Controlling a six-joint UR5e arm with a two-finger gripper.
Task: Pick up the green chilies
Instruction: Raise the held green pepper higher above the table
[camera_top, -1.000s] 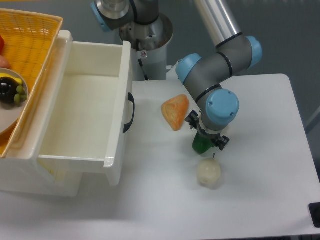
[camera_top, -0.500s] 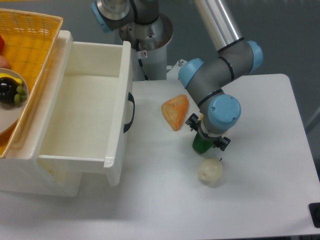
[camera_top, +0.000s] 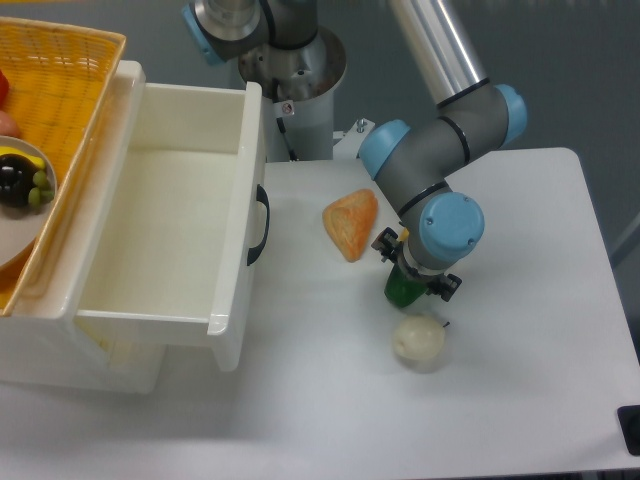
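Looking down from the fixed camera, the gripper (camera_top: 409, 280) is seen planted over the chilies (camera_top: 403, 290), which sit on the table (camera_top: 520, 300) below the blue wrist cap. The fingers are wide open, and the chilies are not clamped. Compared with a second ago, the wrist is shifted slightly right and down, while the chilies remain in the same spot, still on the table; the grasp is therefore judged to be in its approach stage, with no lift begun. The bulb (camera_top: 418, 341) has been nudged a little, now lying just below the chilies and nearly touching them. An orange wedge (camera_top: 351, 223) lies just to the upper left. Both are close enough to be knocked during a lift. The open drawer (camera_top: 240, 230) and the basket (camera_top: 70, 110) are kept well apart at the left.
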